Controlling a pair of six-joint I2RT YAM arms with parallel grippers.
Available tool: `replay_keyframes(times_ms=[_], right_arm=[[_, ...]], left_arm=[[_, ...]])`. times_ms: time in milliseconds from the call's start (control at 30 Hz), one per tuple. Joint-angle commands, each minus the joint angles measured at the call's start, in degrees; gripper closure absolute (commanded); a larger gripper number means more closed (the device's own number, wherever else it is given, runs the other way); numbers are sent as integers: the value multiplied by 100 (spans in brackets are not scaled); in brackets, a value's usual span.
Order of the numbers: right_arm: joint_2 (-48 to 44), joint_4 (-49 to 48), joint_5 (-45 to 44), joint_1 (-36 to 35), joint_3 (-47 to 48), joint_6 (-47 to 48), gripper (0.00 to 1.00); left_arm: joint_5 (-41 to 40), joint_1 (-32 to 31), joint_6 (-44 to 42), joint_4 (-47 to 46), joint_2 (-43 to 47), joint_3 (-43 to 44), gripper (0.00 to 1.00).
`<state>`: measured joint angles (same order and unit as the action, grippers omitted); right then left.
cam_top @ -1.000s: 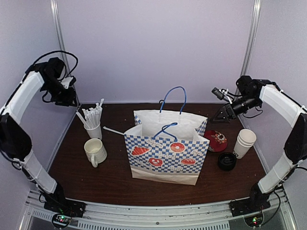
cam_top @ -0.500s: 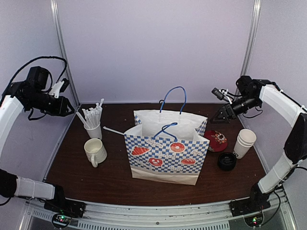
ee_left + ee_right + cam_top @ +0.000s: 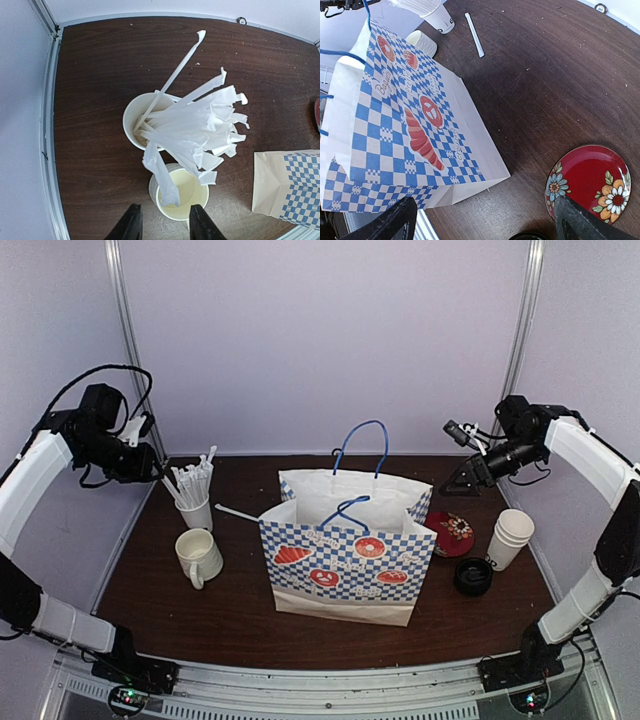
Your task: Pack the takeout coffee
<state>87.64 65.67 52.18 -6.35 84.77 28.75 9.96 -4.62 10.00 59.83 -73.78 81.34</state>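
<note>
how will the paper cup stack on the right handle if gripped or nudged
The cup stack looks tall, narrow-based and lidless, so a nudge near the rim would probably tip it. Its thin paper walls likely crush if squeezed hard. Nested cups may separate when lifted.

1. Top cam sat fixed above and behind both arms, looking down and forward over the whole counter (image 3: pixel 200 620) to the back wall. Farthest view of the three.
2. Left wrist cam hung over the left side, aimed almost straight down at the straw cup (image 3: pixel 142 122) and mug (image 3: pixel 182 197), with the left arm's fingers (image 3: pixel 131 226) at the bottom edge.
3. Right wrist cam looked down at a slant over the red plate (image 3: pixel 587 182) and checkered bag (image 3: pixel 405 125), with the right arm's fingers (image 3: pixel 395 220) in its bottom corners.
4. Both wrist cams caught the bag, straw cup and mug. The top cam had them all.
</note>
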Motion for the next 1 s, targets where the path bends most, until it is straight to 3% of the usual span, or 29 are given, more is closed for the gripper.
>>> replay_keyframes(times_ms=[0, 167, 533, 667, 967], right_arm=[[-103, -101, -77, 16, -67, 34, 0], [-70, -95, -59, 15, -48, 42, 1], [-53, -107, -60, 15, -73, 51, 1], [-44, -107, -59, 11, -72, 51, 1], [-32, -115, -59, 12, -72, 60, 1]], left_arm=[[-154, -22, 33, -304, -134, 14, 70], [-176, -26, 17, -300, -159, 71, 82], [-290, -21, -121, -372, -244, 93, 90], [-161, -22, -183, -376, -252, 184, 99], [-341, -32, -264, 214, 334, 886, 100]])
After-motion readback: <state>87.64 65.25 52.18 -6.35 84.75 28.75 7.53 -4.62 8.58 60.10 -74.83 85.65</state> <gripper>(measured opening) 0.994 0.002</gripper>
